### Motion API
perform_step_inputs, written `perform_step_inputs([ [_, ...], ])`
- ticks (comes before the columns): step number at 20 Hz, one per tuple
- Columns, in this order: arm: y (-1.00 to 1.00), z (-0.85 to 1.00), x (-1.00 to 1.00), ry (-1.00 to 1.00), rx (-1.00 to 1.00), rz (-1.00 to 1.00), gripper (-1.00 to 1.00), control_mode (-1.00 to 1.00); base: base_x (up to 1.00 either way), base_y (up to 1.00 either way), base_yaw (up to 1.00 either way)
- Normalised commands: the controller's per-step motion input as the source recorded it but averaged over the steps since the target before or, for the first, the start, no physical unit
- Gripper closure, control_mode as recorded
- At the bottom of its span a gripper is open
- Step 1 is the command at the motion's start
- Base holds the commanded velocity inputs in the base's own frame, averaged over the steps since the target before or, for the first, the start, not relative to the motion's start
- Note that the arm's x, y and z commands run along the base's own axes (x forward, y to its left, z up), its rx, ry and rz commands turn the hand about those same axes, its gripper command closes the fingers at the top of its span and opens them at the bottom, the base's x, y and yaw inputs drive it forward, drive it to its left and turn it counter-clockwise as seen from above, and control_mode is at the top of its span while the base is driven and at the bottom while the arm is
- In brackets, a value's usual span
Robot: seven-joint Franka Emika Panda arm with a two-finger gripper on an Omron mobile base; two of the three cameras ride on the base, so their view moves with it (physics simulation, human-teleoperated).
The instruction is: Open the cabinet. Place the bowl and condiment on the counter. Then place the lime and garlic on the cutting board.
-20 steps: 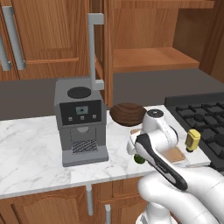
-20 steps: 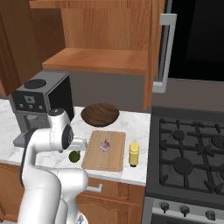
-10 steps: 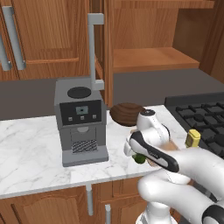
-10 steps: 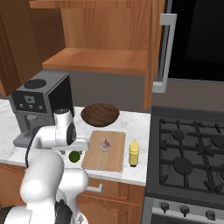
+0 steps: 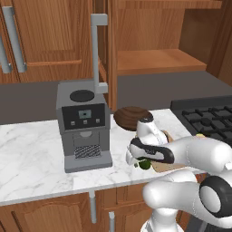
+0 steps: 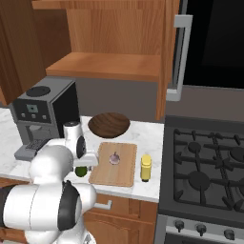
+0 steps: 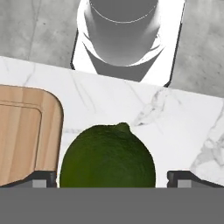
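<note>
Lime (image 7: 107,156) placement is the whole story right now. In the hand view, going left to right along the bottom: the left tip of the pincer (image 7: 112,179) pokes up at the lower left, the lime fills the gap dead center between the tips, and the right tip pokes up at the lower right. So the pincer is spread wide apart with the fruit sitting between the tips, not squeezed yet as far as I can tell, with a sliver of daylight on both sides. The lime's little nub points toward the top of that frame, so its long axis runs roughly along the view's up-down, crosswise to the closing direction, which looks fine for a pinch. The cutting board (image 7: 26,131) takes up the left edge of the hand view, just beside the lime, and the lime is on the bare counter (image 7: 175,127), not on the wood. In the right base view, same order: lime (image 6: 81,171) at lower left center tucked under the arm, then the cutting board (image 6: 114,167) right next to it with the garlic (image 6: 114,157) already on it. My guess is that it just needs to close, lift and hop over onto the board.
</note>
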Motion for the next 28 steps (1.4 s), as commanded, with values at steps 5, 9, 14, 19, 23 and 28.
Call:
perform_step_inputs([
  [5,0.00,-0.29,-0.36,-0.02,0.02,0.02,1.00,-1.00,0.00,0.00,0.00],
  [9,-0.01,0.18,-0.27,-0.07,0.01,0.00,1.00,-1.00,0.00,0.00,0.00],
  [14,-0.45,0.61,-0.20,-0.12,0.00,0.00,1.00,-1.00,0.00,0.00,0.00],
  [19,-0.78,0.08,-0.11,-0.04,0.00,0.00,1.00,-1.00,0.00,0.00,0.00],
  [23,-0.61,-0.17,0.19,0.00,0.00,0.00,1.00,-1.00,0.00,0.00,0.00],
  [28,-0.27,-0.27,0.52,0.00,0.00,0.00,1.00,-1.00,0.00,0.00,0.00],
])
